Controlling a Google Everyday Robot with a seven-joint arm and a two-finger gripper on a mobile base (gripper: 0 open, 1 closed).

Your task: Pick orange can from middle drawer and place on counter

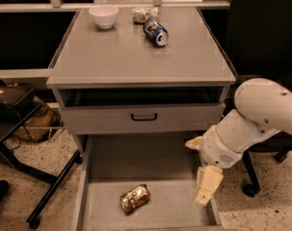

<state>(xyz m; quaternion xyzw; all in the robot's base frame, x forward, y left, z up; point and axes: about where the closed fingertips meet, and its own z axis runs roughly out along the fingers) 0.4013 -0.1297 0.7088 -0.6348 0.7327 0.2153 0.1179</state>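
Hand (195, 173) right of orange can (135, 198), lying diagonally.

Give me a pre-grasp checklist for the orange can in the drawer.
1. Drawer pulled out, floor exposed: ok.
2. Orange can lying on its side, nothing on it: ok.
3. Gripper above the can: not ok, it sits by the drawer's side wall, apart from the can.
4. Jaws open and empty: ok.
5. Bare spot on counter: ok; bowl, blue can and packet sit at the back.

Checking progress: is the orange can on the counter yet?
No, the shiny golden-orange can lies in the wide grey metal drawer, with the gripper above its right wall.
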